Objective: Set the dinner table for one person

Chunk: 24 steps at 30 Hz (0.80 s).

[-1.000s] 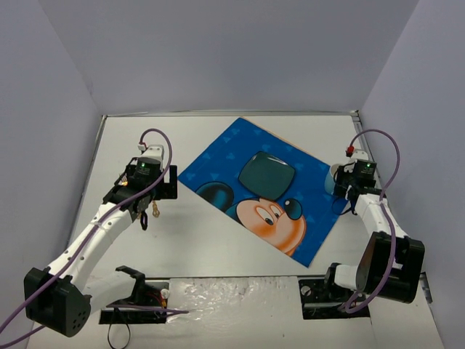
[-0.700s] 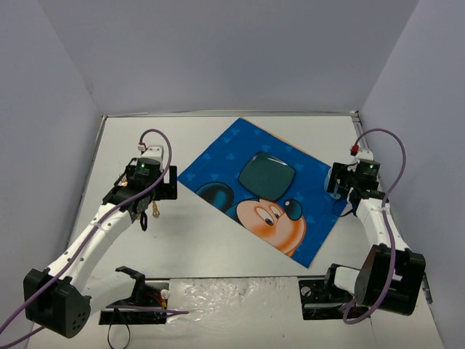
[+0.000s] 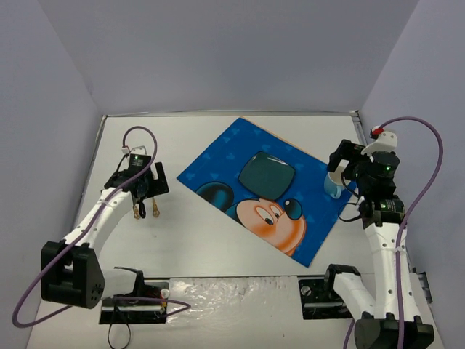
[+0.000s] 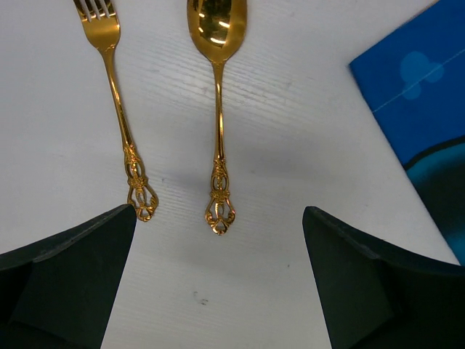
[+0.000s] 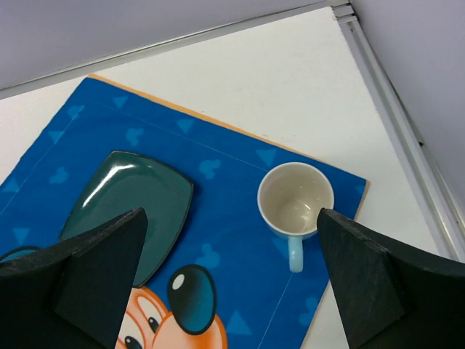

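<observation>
Dinner table (image 3: 218, 243), Mickey Mouse placemat (image 3: 218, 163), mug (image 5: 296, 200) on it

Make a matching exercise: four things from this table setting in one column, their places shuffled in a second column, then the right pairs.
Things
1. gold metal fork
2. gold metal spoon
3. dark teal square glazed plate
4. light blue ceramic mug

Places
A. upright near a corner of the blue Mickey Mouse cloth placemat
B. on the bare white tabletop, farthest from the placemat
C. flat on the placemat, well inside its edges
D. on the tabletop, between another utensil and the placemat

Pairs: 1-B, 2-D, 3-C, 4-A
</observation>
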Each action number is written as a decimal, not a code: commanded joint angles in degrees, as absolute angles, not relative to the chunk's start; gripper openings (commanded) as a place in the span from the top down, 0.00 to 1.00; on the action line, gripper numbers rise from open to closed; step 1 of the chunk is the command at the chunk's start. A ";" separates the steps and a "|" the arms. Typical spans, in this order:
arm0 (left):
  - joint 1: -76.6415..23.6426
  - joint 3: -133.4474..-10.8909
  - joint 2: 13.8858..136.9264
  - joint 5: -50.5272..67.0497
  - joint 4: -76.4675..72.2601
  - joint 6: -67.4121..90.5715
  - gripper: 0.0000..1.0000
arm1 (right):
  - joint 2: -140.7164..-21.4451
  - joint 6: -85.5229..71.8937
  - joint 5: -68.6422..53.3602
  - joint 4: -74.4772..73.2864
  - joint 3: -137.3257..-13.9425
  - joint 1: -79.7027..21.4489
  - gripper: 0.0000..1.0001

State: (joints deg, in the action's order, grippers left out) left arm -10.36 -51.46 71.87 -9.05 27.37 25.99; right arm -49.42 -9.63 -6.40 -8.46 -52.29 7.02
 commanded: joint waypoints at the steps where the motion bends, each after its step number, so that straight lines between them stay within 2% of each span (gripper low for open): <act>1: -6.78 -54.21 75.67 -7.01 22.81 28.76 0.03 | -47.63 -10.70 -9.90 -7.10 -52.43 4.65 0.00; 18: 8.59 -57.39 88.82 -5.23 16.72 29.30 0.22 | -43.56 -8.56 -15.03 -7.05 -48.48 -3.68 0.00; 24: 11.42 -57.39 93.15 -2.86 13.92 28.08 0.36 | -43.05 -6.83 -14.40 -7.19 -47.27 -4.58 0.00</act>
